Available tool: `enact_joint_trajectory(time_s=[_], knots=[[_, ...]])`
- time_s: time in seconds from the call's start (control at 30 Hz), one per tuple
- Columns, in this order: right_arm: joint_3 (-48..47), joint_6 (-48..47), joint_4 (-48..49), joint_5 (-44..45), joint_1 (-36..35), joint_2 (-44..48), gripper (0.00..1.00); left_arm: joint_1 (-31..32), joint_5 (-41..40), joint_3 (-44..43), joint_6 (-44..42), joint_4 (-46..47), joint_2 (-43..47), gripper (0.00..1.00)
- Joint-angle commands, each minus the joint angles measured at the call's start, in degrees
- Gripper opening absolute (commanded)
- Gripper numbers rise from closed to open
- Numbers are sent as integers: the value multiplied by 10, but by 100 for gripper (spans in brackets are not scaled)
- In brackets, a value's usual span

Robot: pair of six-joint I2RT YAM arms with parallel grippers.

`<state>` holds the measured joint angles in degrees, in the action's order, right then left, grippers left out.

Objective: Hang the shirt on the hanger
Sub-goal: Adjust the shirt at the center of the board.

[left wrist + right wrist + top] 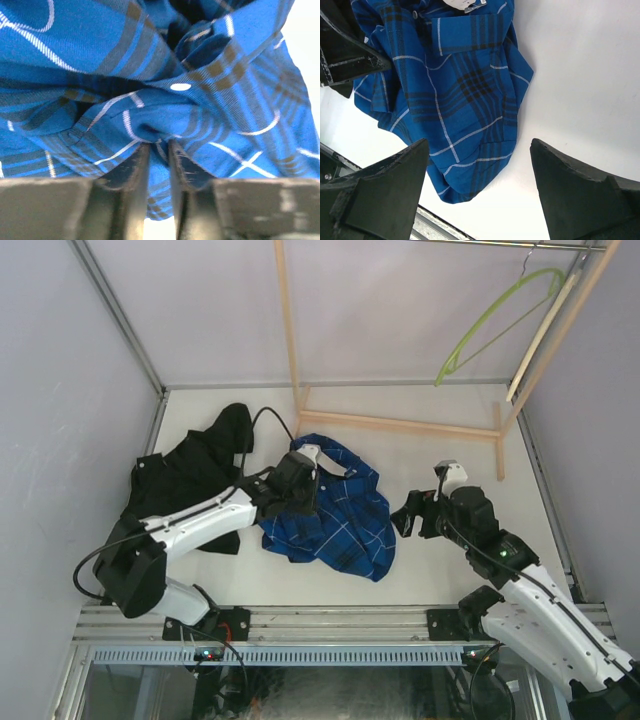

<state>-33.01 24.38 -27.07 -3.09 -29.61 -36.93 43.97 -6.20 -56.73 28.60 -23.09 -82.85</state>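
Shirt cloth is pinched in a thin fold between the narrow, almost closed jaws of the left gripper. The bite looks shallow, so a lift could let the fold slide out, or could drag up one layer with the rest hanging in a tangle that will not thread onto the hanger. The right gripper stands wide and holds nothing, just beside the crumpled heap. That heap lies mid-table against a black garment, well apart from the hanger, which is hooked high at the far right.
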Motion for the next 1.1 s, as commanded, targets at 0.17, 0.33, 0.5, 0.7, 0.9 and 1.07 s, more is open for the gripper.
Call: enact_joint_trajectory(time_s=[0.17,0.33,0.5,0.7,0.9,1.07], knots=[[3,-7,28,9,5,-1,82,-2,-70,61,-6,-86,153,0],[11,-1,64,-8,5,-31,82,-49,-106,82,7,-169,262,0],[12,7,102,-27,5,-77,82,-183,-85,103,16,-212,333,0],[3,19,175,-57,6,-143,82,-295,-77,88,41,-238,393,0],[-27,25,251,-103,6,-226,83,-357,-92,82,42,-251,449,0],[-76,16,300,-146,7,-334,83,-359,-63,85,37,-248,435,18]])
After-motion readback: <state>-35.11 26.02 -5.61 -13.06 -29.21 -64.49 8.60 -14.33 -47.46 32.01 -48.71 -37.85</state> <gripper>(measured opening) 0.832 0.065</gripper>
